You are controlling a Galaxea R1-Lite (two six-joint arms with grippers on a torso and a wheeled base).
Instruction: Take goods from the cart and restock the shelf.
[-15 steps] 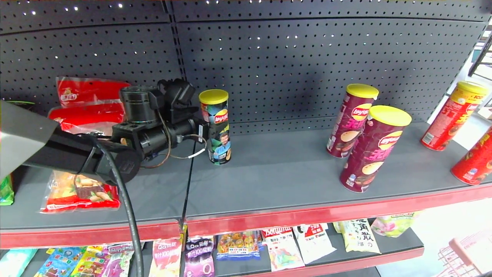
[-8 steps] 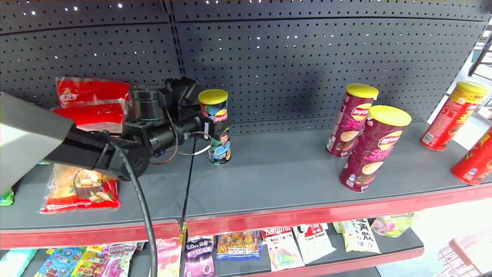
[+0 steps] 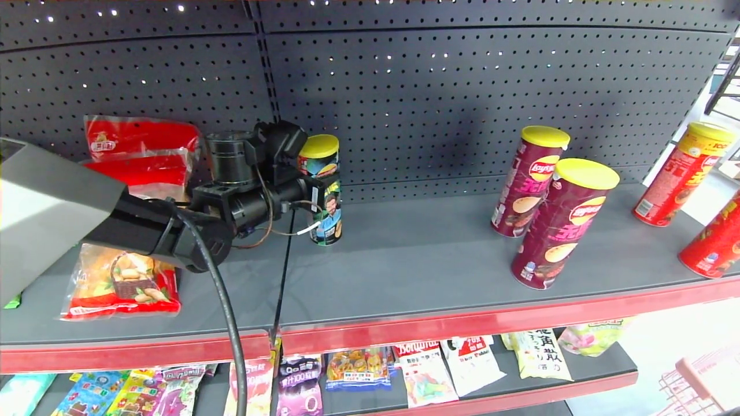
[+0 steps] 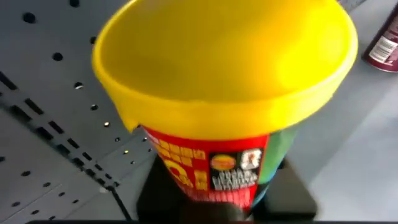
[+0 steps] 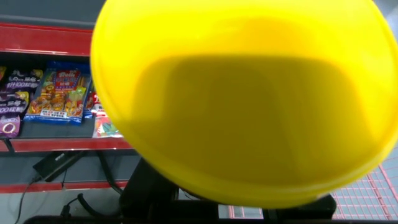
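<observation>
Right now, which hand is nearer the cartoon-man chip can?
Left. The left hand grips the chip can; the right hand holds another yellow-lidded can, facing the lower shelf.

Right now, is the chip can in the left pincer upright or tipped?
Upright: the chip can in the left pincer has its yellow lid on top, base toward the shelf.

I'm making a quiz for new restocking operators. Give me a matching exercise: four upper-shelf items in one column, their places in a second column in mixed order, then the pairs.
Items:
1. multicoloured can
2. front purple can
3. nut bag
4. rear red can

Places:
A. far right end of the shelf
B. lying flat at the left front
C. held in the left gripper, near the back panel
D. standing free, right of centre

Pairs: 1-C, 2-D, 3-B, 4-A
</observation>
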